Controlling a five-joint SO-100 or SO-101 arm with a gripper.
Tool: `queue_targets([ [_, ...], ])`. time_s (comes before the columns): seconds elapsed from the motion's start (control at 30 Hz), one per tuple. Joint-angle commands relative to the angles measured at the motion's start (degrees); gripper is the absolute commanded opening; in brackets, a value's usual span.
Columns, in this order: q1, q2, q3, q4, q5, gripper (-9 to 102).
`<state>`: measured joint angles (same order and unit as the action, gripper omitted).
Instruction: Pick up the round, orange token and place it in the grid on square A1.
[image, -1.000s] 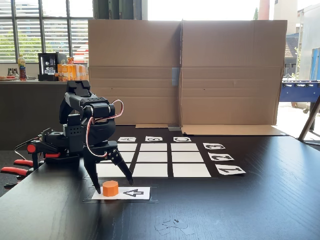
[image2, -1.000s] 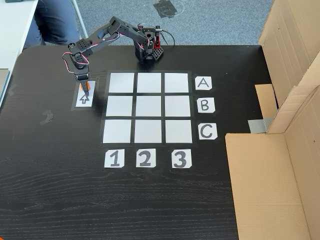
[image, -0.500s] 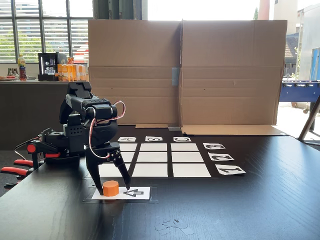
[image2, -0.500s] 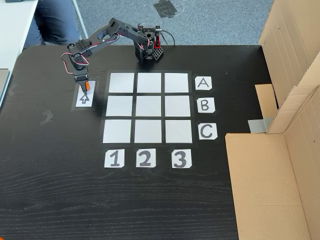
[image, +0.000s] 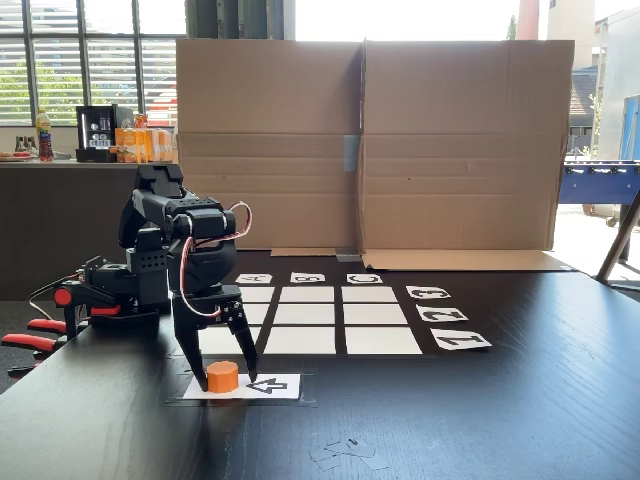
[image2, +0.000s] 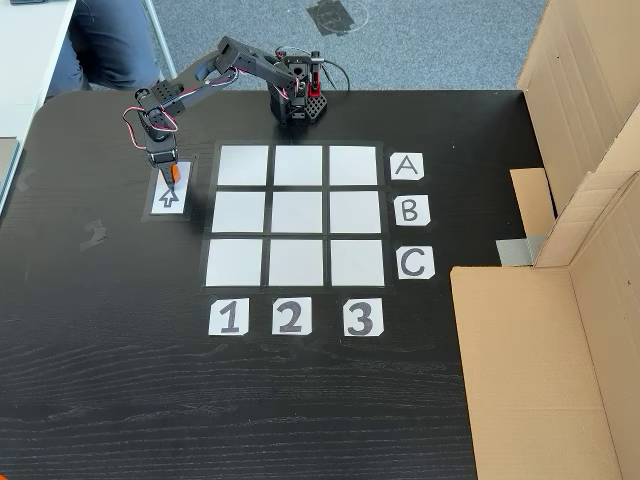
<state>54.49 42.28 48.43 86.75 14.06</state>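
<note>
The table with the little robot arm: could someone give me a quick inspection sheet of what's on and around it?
Surface: black wood-grain table.
Job's things: orange token sits on the arrow card; the grid squares are all blank; square A1 unoccupied.
Clutter: clear tape scraps near the front edge.
Claw: claw open, fingers straddling the token.
Cables: red and white wires looped at the wrist.
Surroundings: cardboard wall, windows, a seated person's legs.

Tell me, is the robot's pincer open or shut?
Open. The pincer has its two fingers spread on either side of the orange token.
</note>
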Motion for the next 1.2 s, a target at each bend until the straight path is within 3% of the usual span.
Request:
queue_targets([
  [0.0,-1.05,0.09,-1.32,0.62,0.18,24],
  [0.47,-1.93,0.62,-1.05,1.05,0.09,7],
  [0.93,1.85,14.24,1.32,2.55,0.53,7],
  [1.17,4.66,28.74,11.95,2.55,-0.79,7],
])
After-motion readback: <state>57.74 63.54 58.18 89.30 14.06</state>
